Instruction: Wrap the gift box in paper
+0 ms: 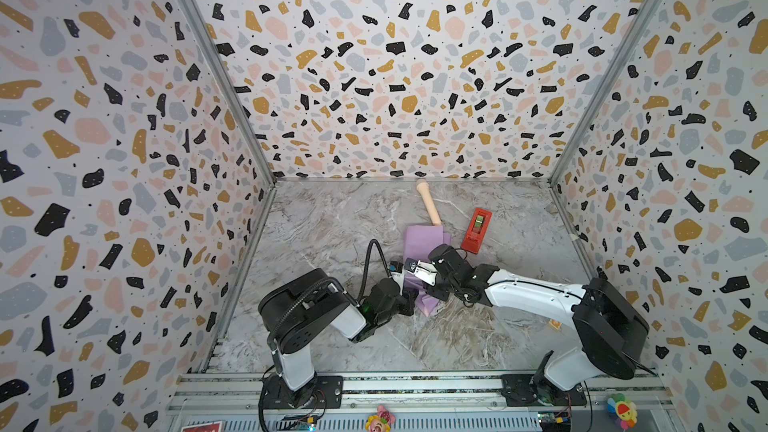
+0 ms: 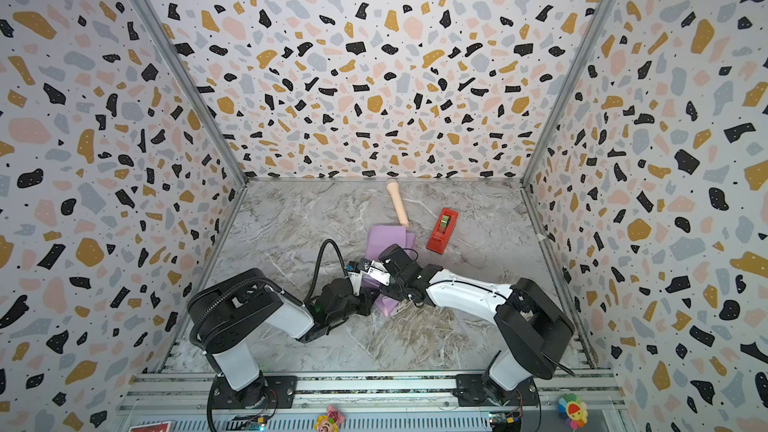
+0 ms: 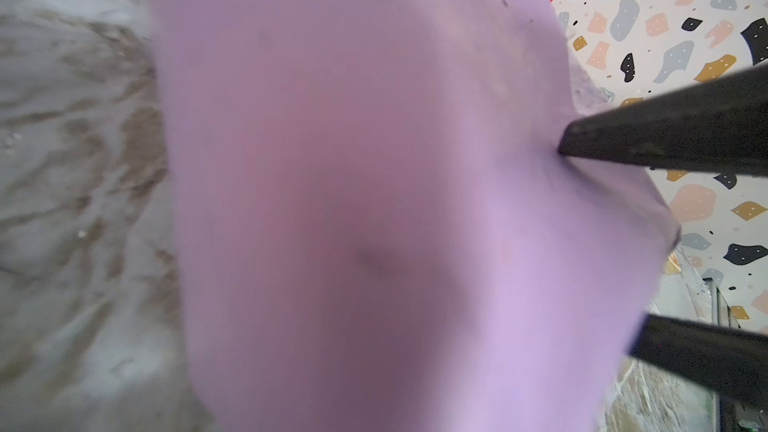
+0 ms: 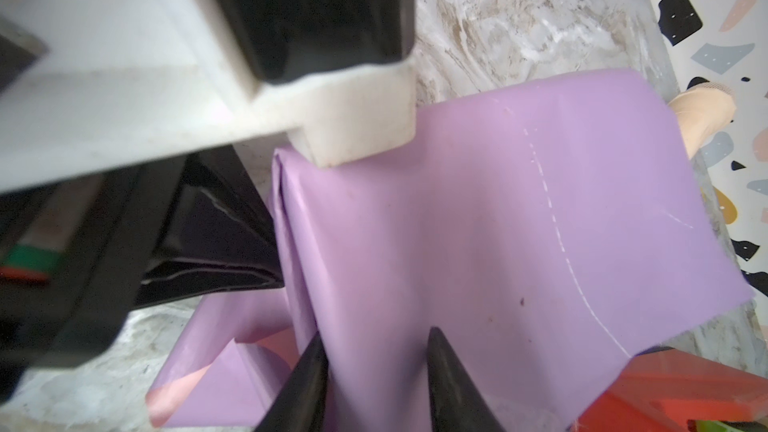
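paper: lilac face up, seen low in the centre of both top views (image 1: 422,243) (image 2: 384,241), lying on the marble table (image 1: 332,222). In the right wrist view (image 4: 498,222) it is folded over a boxy form. The pink face is shown on a loose flap (image 4: 178,392) at lower left of that view.
gift box: not made out in any view; only the paper-covered slab shape is seen.
left gripper (image 3: 598,249): closed, with the paper pinched. One finger (image 3: 685,135) is pressed tip-first into the near lilac face at centre right of the left wrist view. The other finger (image 3: 706,363) runs behind the sheet at lower right, its tip hidden. The sheet is drawn up close to the lens, blurred, filling mid-frame.
right gripper (image 4: 376,338): jaws part-way apart, clamped across the paper-covered edge. The gap at bottom centre of the right wrist view is filled by lilac, with a black finger (image 4: 307,380) against each side.
left arm (image 1: 353,317): reaches in from lower left in the top views. Its white housing (image 4: 166,97) fills the upper left of the right wrist view, a corner over the paper's fold.
right arm (image 1: 532,292): reaches in from lower right, its wrist over the paper's lower part, nearly meeting the left wrist.
tape dispenser (image 1: 476,230) (image 2: 442,230): red, just right of the paper.
microphone (image 1: 430,205) (image 2: 398,205): beige, tilted, above the paper, its lower end at the paper's upper edge.
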Available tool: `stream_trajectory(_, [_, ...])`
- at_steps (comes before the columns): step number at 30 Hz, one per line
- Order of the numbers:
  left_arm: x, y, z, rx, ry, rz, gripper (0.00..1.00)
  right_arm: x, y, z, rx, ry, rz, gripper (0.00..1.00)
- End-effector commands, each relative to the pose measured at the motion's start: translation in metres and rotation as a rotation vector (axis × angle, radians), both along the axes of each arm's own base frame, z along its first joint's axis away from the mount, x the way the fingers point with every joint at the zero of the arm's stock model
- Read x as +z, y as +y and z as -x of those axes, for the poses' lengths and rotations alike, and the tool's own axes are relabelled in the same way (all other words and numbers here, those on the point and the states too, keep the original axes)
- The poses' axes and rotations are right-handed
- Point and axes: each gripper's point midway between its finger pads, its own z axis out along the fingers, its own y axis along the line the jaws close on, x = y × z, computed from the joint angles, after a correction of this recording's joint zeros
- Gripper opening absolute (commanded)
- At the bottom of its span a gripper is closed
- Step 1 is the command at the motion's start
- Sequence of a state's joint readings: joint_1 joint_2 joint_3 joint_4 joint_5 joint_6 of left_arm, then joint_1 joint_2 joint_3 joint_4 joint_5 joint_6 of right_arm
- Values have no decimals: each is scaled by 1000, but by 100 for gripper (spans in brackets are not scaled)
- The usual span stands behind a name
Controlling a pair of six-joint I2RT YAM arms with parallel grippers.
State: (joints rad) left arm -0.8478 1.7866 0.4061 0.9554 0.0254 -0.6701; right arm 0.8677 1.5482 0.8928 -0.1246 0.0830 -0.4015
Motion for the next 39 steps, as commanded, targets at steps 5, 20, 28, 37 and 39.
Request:
stream_trajectory(5, [-5, 7, 10, -33, -49, -17, 8, -56, -38, 31, -40, 196, 164, 38])
stream_trajectory(20, [-14, 23, 21, -124, -168, -186, 6, -58, -38, 27, -74, 225, 148, 36])
stream_trajectory(28, [-24, 17, 25, -199, -210, -294, 6, -56, -39, 25, -83, 225, 140, 36])
stream_trajectory(37, [-18, 13, 40, -257, -280, -302, 5, -54, -40, 25, -89, 233, 126, 36])
stream_trajectory(39, [-17, 14, 44, -270, -287, -301, 5, -54, -40, 25, -91, 235, 124, 36])
